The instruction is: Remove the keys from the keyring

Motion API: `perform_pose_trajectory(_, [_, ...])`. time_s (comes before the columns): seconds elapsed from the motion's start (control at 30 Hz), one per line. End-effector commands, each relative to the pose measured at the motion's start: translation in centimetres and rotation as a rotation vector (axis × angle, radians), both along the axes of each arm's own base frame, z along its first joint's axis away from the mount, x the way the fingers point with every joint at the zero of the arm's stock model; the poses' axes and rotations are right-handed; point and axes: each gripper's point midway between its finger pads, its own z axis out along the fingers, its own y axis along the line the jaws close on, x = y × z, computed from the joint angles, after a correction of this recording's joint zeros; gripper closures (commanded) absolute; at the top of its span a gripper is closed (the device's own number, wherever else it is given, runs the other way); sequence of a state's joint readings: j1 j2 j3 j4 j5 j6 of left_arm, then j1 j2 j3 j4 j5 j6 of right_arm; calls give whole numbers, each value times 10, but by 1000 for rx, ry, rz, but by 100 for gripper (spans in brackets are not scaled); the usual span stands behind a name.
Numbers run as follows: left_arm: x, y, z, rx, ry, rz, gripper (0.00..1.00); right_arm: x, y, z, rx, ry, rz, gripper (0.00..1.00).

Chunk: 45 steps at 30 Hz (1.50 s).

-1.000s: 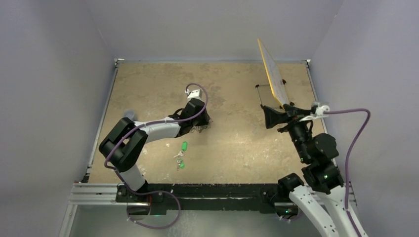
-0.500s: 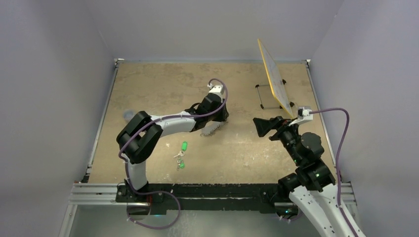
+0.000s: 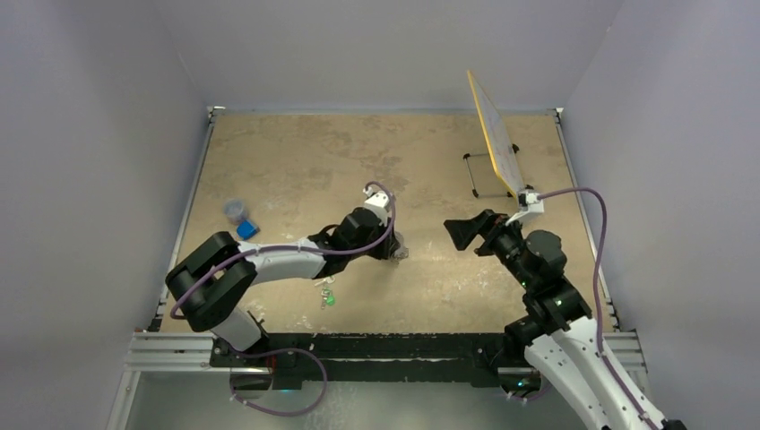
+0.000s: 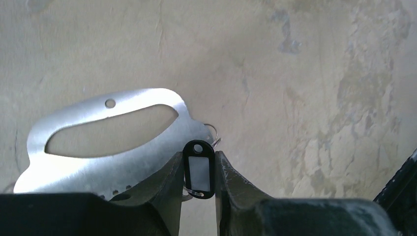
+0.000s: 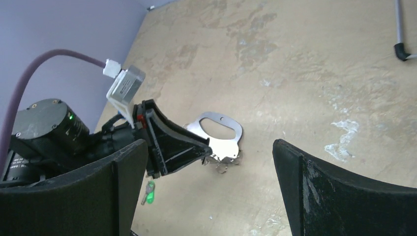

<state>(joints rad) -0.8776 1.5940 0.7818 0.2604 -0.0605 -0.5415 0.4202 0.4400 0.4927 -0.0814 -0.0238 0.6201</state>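
Observation:
The keyring is a flat silver plate with a long oval opening, and it also shows in the right wrist view. A small wire ring hangs at its edge. My left gripper is shut on a black tag with a pale label window, right beside the plate. Tiny silver keys cluster under the plate's near edge. Whether the plate rests on the table I cannot tell. In the top view the left gripper is at mid-table. My right gripper stands open just to its right, with nothing in it.
A small bunch with green tags lies on the table near the left arm. A blue block and a small cup sit at the left. A yellow board on a wire stand leans at the back right.
The left arm swung right and then toward the near edge, carrying the plate along. The right gripper came left toward the table's middle. The blue block and cup are now uncovered.

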Motion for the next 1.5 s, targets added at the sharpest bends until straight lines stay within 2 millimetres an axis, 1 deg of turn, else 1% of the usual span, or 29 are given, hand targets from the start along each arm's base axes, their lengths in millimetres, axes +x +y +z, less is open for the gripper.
perform_pose_trajectory(0.0, [-17,8,7,-79,-11,8,90,8,24,4,17,-23,110,1])
perform_pose_trajectory(0.13, [-34,19,0,-104,15,10,89,17,41,-20,-25,37,188,3])
perform_pose_trajectory(0.27, [-44,27,0,-130,31,15,87,24,55,-49,-54,94,261,10])
perform_pose_trajectory(0.37, [-52,34,2,-157,45,26,81,28,64,-71,-82,146,308,18])
perform_pose_trajectory(0.47, [-63,43,-1,-193,78,41,76,31,70,-81,-111,161,350,23])
perform_pose_trajectory(0.53, [-71,52,-8,-209,114,72,71,34,74,-86,-132,165,373,25])
perform_pose_trajectory(0.63, [-83,67,-16,-236,163,119,66,36,82,-92,-162,171,402,26])
perform_pose_trajectory(0.67, [-88,74,-22,-237,183,136,62,36,85,-96,-175,176,411,27])
perform_pose_trajectory(0.77, [-95,84,-22,-260,200,165,55,34,96,-107,-215,197,442,28])
perform_pose_trajectory(0.9, [-92,99,-13,-236,172,218,50,29,114,-122,-291,220,468,29])
perform_pose_trajectory(1.07, [-79,119,7,-187,103,316,47,19,146,-137,-409,223,539,30])
perform_pose_trajectory(1.1, [-76,127,9,-166,93,349,47,18,153,-140,-437,224,551,30])
perform_pose_trajectory(1.2, [-72,140,18,-143,64,405,46,12,173,-152,-525,229,579,30])
perform_pose_trajectory(1.23, [-71,143,20,-139,56,418,45,13,181,-152,-546,221,584,30])
perform_pose_trajectory(1.3, [-70,149,24,-128,44,440,45,7,194,-159,-590,227,606,30])
perform_pose_trajectory(1.37, [-70,153,27,-120,37,452,45,4,204,-168,-632,234,614,30])
perform_pose_trajectory(1.47, [-70,157,28,-111,32,462,44,2,216,-175,-670,237,620,29])
